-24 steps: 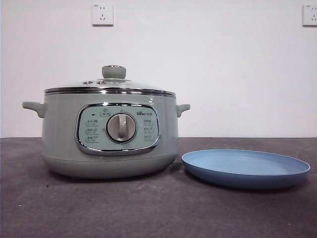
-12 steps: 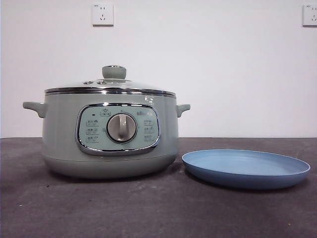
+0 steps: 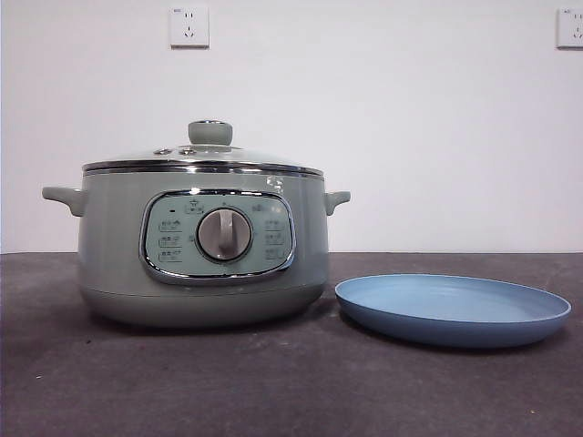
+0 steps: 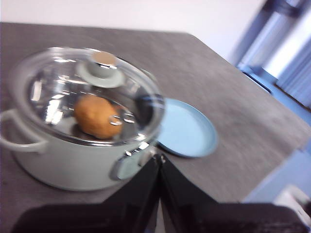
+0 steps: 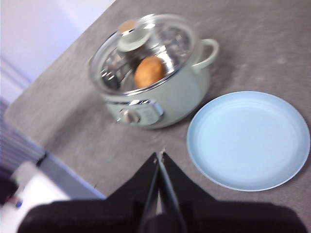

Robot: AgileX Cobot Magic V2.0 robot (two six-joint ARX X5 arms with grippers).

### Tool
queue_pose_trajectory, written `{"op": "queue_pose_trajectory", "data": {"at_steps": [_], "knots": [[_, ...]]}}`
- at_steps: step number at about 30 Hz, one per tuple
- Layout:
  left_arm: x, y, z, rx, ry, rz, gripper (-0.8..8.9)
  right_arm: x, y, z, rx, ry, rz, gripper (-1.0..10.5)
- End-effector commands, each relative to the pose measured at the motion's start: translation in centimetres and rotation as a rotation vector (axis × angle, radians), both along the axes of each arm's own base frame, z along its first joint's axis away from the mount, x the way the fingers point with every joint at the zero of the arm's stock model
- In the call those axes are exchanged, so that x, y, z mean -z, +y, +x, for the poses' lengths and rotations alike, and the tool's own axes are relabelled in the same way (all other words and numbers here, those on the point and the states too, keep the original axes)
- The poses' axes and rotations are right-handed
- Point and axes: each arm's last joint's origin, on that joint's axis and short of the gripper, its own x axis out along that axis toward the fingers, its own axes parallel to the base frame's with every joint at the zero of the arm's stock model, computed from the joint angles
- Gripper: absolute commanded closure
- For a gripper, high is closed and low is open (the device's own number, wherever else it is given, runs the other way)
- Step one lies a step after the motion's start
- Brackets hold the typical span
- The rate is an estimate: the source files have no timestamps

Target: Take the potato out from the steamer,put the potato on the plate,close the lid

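Left gripper: jaws pressed together, holding nothing, raised above the near table edge, well apart from the steamer. Right gripper: jaws likewise closed and empty, hanging over bare table short of both the steamer and the plate. Neither arm shows in the front view.

Glass lid seated on the steamer rim, pale green knob upright at centre. Potato inside the pot, visible through the glass from both wrist cameras. Light-blue plate lies just beside the steamer, nothing on it.

Change over the last second: none in the front view; steamer, lid and plate sit as before, apart from a very slight image shift. Both wrist pictures are blurred.

Judgement: task not begun. First step outstanding is taking the lid off by its knob; both grippers must open before any grasp
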Motion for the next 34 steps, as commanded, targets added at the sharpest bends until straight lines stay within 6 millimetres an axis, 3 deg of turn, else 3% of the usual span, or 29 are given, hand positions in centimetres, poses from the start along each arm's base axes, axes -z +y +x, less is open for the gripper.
{"op": "queue_pose_trajectory", "data": {"at_steps": [1,9,11,13,15,17,28,34], "knots": [[-0.6,-0.2,-0.2,0.073,-0.022,0.050,8.22,-0.8,0.2,0.1,-0.067,-0.008,-0.059,9.6],[-1.6,-0.2,-0.3,0.084,-0.018,0.072,7.95,-0.8,0.5,1.0,-0.092,0.045,-0.063,9.4],[-1.6,-0.2,-0.3,0.083,-0.018,0.072,6.16,-0.8,0.5,1.1,-0.093,0.045,-0.062,8.4],[-1.6,-0.2,-0.3,0.076,-0.018,0.077,2.95,-0.8,0.5,1.1,-0.090,0.048,-0.060,6.1],[-1.5,-0.1,-0.2,0.060,-0.017,0.086,1.43,-0.9,0.5,1.1,-0.079,0.058,-0.048,3.9],[-1.5,-0.1,-0.2,0.059,-0.017,0.087,1.45,-0.9,0.5,1.1,-0.075,0.063,-0.043,3.2],[-1.5,-0.1,0.9,0.045,-0.008,0.099,1.45,-0.9,0.5,1.1,-0.070,0.070,-0.038,3.2],[-2.2,-0.5,3.3,0.049,-0.013,0.125,1.45,-0.9,0.5,1.1,-0.070,0.070,-0.038,3.2]]}}
